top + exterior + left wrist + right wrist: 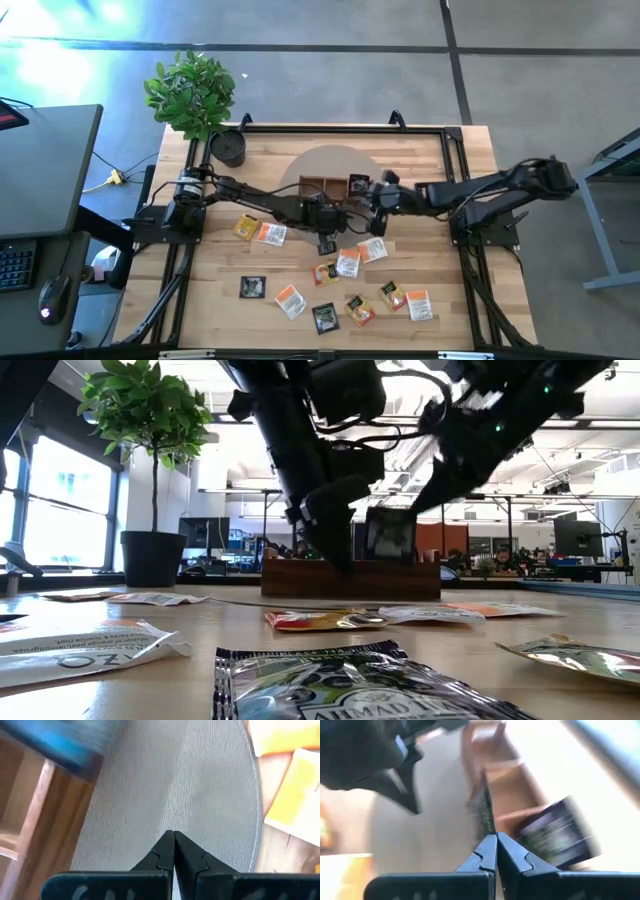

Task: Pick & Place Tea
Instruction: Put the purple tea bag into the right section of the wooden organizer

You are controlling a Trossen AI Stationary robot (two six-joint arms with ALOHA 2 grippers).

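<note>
Beyond the counter [420,300] the low view looks into a bright office, with a potted plant [150,470] standing at the counter's far left corner; the high view shows grey floor and a desk around it.

Near the counter's middle, the left end effector [173,851] has its fingertips pressed together with nothing between them, hanging over a round grey mat [175,785]. Its wrist view shows the mat's pebbled surface and the edge of the wooden tray [30,820] to one side, details the high view blurs.

The right end effector [496,851] is also closed at the tips in its wrist view, with a thin dark packet edge rising just beyond the tips; whether it is pinched there cannot be told. That view shows a dark packet [555,837] standing tilted in one tray compartment. The low view confirms a dark packet upright above the tray's wall.

From the high view, the tray sits on the mat toward the far edge, both arms meeting just in front of it. The tea packets [345,265] lie flat and scattered between the mat and the near edge: yellow and white-and-orange ones left of centre, a black one [253,287] toward the near left, and more toward the near right.
</note>
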